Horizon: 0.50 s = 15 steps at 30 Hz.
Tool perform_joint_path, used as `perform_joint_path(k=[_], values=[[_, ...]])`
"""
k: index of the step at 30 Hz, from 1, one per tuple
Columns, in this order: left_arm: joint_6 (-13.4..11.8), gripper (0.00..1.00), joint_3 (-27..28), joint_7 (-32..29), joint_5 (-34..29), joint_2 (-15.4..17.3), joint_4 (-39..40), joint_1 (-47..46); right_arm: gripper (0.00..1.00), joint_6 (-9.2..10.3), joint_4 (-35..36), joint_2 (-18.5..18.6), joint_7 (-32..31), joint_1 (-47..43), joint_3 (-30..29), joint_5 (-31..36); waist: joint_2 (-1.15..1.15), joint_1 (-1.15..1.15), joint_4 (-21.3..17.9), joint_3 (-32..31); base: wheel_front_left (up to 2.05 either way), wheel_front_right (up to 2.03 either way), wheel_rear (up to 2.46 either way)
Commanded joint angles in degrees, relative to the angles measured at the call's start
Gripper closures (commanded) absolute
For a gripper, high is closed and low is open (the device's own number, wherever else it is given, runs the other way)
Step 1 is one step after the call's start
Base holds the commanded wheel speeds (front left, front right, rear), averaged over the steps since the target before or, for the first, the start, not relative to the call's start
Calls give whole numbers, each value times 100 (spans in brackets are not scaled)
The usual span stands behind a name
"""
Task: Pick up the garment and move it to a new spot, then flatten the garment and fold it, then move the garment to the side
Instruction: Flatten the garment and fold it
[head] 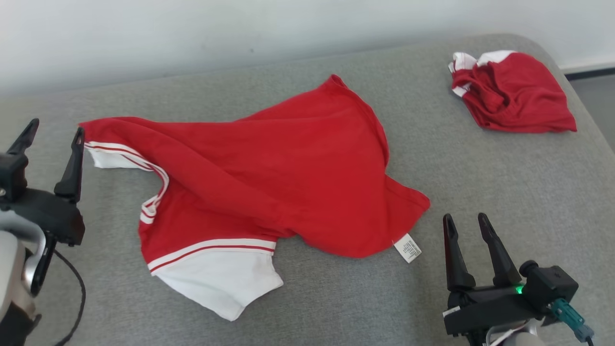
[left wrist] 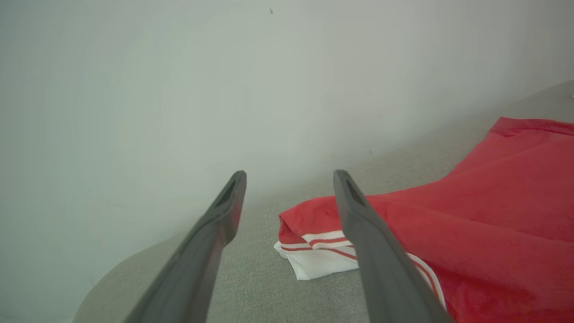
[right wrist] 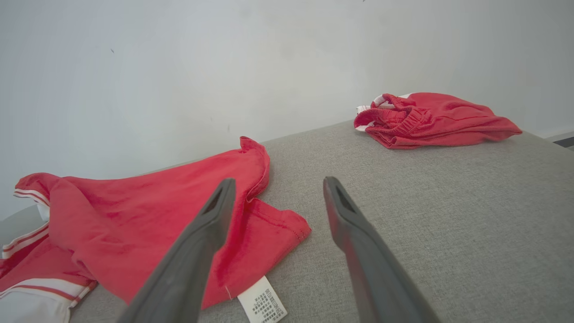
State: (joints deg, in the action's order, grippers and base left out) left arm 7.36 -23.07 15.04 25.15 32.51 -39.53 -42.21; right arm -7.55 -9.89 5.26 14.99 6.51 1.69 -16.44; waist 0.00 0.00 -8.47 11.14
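The garment [head: 269, 182] is a red shirt with white, red-striped sleeves, lying rumpled across the middle of the grey cushion [head: 504, 192]. Its white care label [head: 408, 248] sticks out at the lower right hem. My left gripper [head: 56, 129] stands open at the shirt's left sleeve end, well above the cushion and short of the cloth, with nothing between its fingers. In the left wrist view that sleeve [left wrist: 320, 251] lies beyond the open left gripper [left wrist: 290, 176]. My right gripper [head: 464, 220] is open and empty, just right of the label. The right wrist view shows the hem [right wrist: 264, 224] past the open right gripper [right wrist: 276, 181].
A second red and white garment [head: 511, 91] lies bunched at the cushion's far right corner, also seen as a red bundle [right wrist: 430, 119] from the right wrist. A pale wall [head: 240, 29] runs behind the cushion. The cushion's edge curves down at the right.
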Motion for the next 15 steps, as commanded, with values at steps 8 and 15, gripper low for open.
perform_joint_path(k=[8, 15], values=[[-292, 0, 660, 17, -1, -200, 1161, 1075, 0, 17, 2, -31, 24, -241, -124, 35, 0, 0, 401, -356, 0, 0, 0], [-458, 0, 738, 17, -139, -644, 1851, 1894, 0, 17, 25, -49, 25, -313, -163, 18, 0, 0, 534, -387, 0, 0, 0]])
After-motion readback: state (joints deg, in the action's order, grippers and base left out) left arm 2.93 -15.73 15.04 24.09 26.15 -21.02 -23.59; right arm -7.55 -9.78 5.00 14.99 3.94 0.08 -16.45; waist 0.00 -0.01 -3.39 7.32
